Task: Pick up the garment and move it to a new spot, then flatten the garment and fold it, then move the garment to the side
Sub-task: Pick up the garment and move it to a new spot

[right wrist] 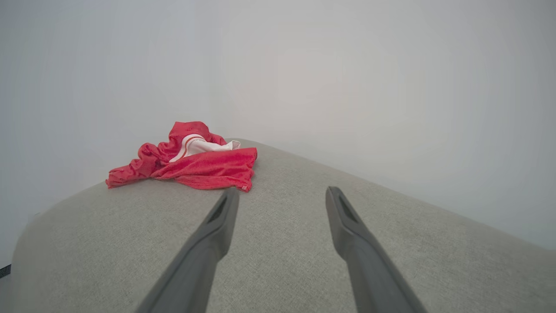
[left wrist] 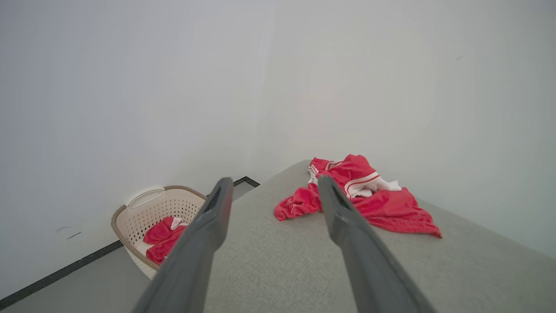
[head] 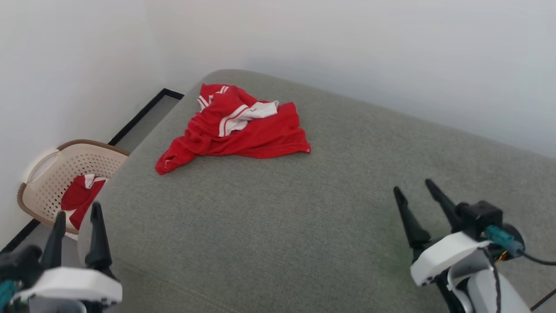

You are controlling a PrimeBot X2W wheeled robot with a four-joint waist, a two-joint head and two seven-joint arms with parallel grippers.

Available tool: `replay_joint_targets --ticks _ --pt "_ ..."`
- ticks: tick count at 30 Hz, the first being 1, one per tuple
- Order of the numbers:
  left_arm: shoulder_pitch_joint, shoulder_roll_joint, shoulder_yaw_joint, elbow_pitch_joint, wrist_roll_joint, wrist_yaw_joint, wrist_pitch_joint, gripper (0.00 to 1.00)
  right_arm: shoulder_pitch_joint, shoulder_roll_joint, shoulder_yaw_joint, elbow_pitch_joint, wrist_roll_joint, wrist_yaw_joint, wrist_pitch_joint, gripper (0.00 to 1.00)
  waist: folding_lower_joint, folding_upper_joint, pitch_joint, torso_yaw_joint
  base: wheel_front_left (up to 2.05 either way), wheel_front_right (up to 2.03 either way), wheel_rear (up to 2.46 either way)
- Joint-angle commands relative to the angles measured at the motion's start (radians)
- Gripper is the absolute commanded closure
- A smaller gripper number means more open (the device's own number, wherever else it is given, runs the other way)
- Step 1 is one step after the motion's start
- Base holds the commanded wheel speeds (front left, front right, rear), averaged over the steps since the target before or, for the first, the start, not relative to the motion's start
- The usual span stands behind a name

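while garment (head: 236, 130) lies bunched at far-left edge of cushion (head: 304, 208) | left gripper (head: 78, 209), right gripper (head: 412, 185): spread, empty, far from it

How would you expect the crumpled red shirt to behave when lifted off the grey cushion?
Probably floppy: the garment lies in soft folds, so it should sag and unfurl. Likely light: the fabric looks thin. It may cling to the textured cushion.

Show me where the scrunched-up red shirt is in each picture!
Head view: the crumpled bright red fabric shirt lies upper left of middle, near the far end of the grey fabric cushion.
Left wrist view: the shirt sits right of middle.
Right wrist view: the shirt sits left of middle.
Shared landmark: the grey fabric cushion under it.
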Motion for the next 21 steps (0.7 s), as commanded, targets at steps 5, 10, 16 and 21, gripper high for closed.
replay_joint_targets --ticks 5,10,16,21 --pt "-0.114 0.024 -0.010 0.067 0.003 -0.028 0.000 0.00 -0.032 -0.014 -0.018 -0.024 -0.014 0.000 0.009 0.00 0.0000 0.0000 0.051 -0.052 0.00 0.00 0.00" --pt "-0.233 0.047 -0.007 0.149 -0.002 -0.055 -0.010 0.00 -0.055 -0.030 -0.032 -0.052 -0.025 0.000 0.026 0.00 0.0000 0.0000 0.112 -0.112 0.00 0.00 0.00" --pt "-0.395 0.078 -0.003 0.256 -0.021 -0.088 0.003 0.00 -0.093 -0.057 -0.053 -0.090 -0.033 0.000 0.040 0.00 0.0000 0.0000 0.206 -0.185 0.00 0.00 0.00" --pt "-0.542 0.115 -0.007 0.356 -0.034 -0.123 0.038 0.00 -0.127 -0.074 -0.064 -0.127 -0.036 0.000 0.052 0.00 0.0000 0.0000 0.297 -0.242 0.00 0.00 0.00"
